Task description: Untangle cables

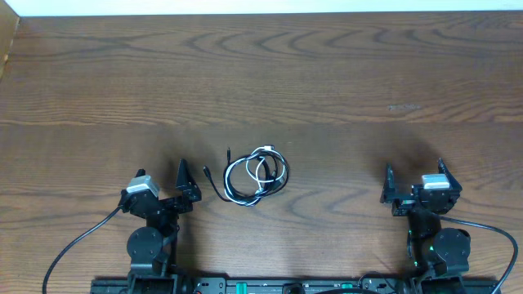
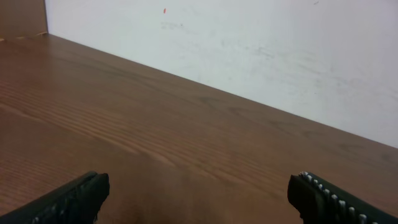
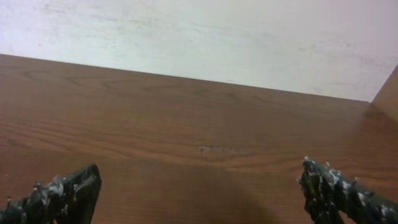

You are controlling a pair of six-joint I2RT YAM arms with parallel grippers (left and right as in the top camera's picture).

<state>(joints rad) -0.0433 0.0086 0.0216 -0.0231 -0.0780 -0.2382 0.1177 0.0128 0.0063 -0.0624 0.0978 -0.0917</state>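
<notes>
Overhead view: a small tangle of thin flexible cables [image 1: 255, 176] lies on the dark brown wood-grain table [image 1: 343, 82], towards the near edge, between the two arms. In it one white cord [image 1: 272, 163] is looped through the black cords [image 1: 231, 186], and two loose black ends with small plugs stick out on the tangle's left side. The black left gripper [image 1: 160, 173] sits close beside the tangle on that side without touching it, its jaws spread wide with nothing between them. The black right gripper [image 1: 415, 170] is well apart from the tangle on the other side, its jaws likewise spread wide and empty. Both grippers point away from the robot's base, towards the far edge of the table. In the left wrist view the left gripper [image 2: 199, 196] frames only bare wood and a pale white wall [image 2: 261, 50]; the cables are out of its sight. The right wrist view is alike: the right gripper [image 3: 199, 193] stands wide over bare table, no cord showing
</notes>
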